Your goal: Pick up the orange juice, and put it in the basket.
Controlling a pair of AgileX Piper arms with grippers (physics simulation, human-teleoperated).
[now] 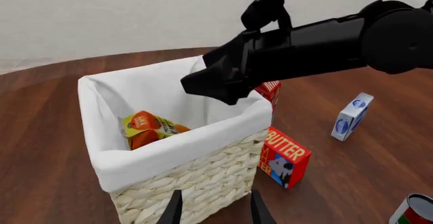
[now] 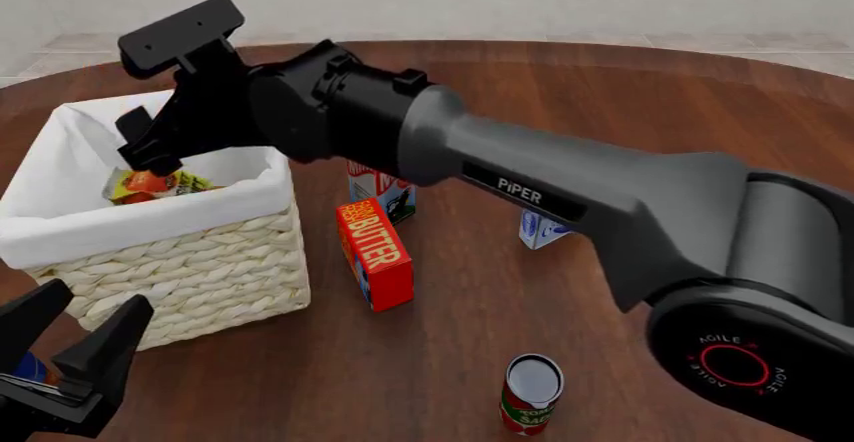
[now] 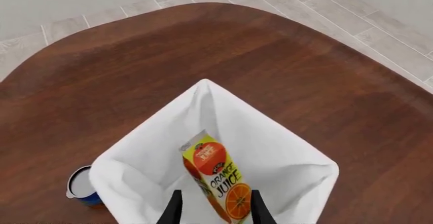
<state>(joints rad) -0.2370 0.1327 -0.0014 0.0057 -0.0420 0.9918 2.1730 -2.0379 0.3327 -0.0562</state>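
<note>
Cream wicker basket (image 2: 200,272) with white liner taken as reference. Orange juice (image 3: 218,181) lies tilted inside the basket, on the liner, label facing up; also visible from the front (image 2: 154,184) and from the left wrist camera (image 1: 150,127).

Right gripper (image 2: 140,137) hangs over the basket's opening, above the carton; its fingers (image 3: 174,211) stand apart with the carton showing between them, nothing gripped, no contact visible.

Left gripper (image 2: 80,352) sits just outside the basket's near wall, jaws spread, empty.

Butter box (image 2: 375,254) stands just beside the basket's right wall. Milk carton (image 2: 380,194) stands behind the butter box, partly hidden by the right arm. Small blue-white carton (image 2: 541,230) and a can (image 2: 533,394) are well apart from the basket, on the wooden table (image 2: 534,112).
</note>
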